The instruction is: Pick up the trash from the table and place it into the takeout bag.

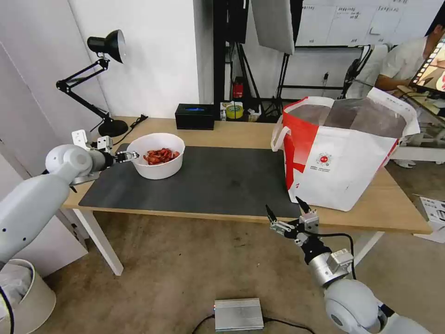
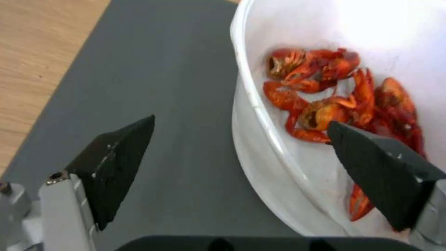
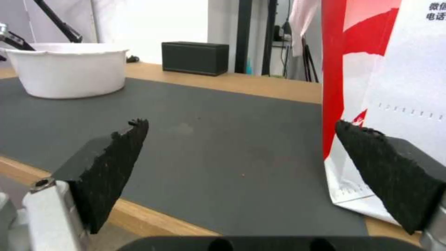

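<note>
The table [image 1: 241,134], long and light-wood with a dark grey mat [image 1: 218,181] over most of it, lies ahead of both my tools. The takeout bag [image 1: 343,171] stands open-mouthed on the table, just beyond my right tool [image 1: 283,209] and to its right, well apart from my left tool [image 1: 133,154]. The white bowl of red shells [image 1: 157,155] sits on the mat at my left tool's tips.

My left tool is spread apart, and in the left wrist view it straddles the bowl's rim: one finger [image 2: 116,164] outside over the mat, the other over the red shells [image 2: 334,90] inside. Neither pad is clearly touching the wall. I judge this the grasp step on the bowl, not yet closed. The next move calls for pinching the thin rim firmly, then lifting level so the shells stay in, and carrying the bowl across to the bag's mouth.

My right tool waits with fingers wide apart, above the table's near edge.

Behind the bowl from my left tool stand a black desk lamp [image 1: 104,79] and a black box [image 1: 194,116]. Past the table the room holds white walls and dark stands; a small metal box [image 1: 238,314] lies on the floor.
</note>
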Available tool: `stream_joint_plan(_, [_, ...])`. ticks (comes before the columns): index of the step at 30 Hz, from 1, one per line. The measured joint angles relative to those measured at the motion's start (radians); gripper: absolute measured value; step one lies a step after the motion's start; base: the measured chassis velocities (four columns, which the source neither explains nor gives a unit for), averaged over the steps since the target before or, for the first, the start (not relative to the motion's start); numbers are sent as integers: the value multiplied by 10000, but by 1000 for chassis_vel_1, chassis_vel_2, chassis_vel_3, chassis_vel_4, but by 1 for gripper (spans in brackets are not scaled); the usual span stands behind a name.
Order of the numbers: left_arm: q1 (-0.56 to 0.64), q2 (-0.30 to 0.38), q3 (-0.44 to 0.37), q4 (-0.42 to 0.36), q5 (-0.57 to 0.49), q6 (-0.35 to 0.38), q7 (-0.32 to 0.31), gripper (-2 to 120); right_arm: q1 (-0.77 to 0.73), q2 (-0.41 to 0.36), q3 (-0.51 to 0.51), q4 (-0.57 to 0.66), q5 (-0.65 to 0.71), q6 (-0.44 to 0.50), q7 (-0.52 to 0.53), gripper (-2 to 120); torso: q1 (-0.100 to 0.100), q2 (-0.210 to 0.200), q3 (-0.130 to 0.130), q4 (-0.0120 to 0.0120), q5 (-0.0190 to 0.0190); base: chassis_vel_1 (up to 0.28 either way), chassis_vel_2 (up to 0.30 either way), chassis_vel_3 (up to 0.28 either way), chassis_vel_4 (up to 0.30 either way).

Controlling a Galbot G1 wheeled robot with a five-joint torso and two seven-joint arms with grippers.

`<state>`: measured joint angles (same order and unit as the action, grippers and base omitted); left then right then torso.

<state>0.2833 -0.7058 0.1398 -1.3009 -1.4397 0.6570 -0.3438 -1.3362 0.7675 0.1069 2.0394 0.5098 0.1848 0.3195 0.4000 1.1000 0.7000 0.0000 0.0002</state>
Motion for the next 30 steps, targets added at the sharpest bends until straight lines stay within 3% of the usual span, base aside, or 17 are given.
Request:
stream_joint_plan(16, [-510,-592,642,847,473,-58,-275,97,0,0,0,0,0,0,0,100,-1,1,-1,1,2,0,0,0,0])
stream_joint_plan(30, [-703,-627,1131,698,843,-68,-395,43,0,1,0,0,0,0,0,100,-1,0,0,1,-2,0,0,0,0])
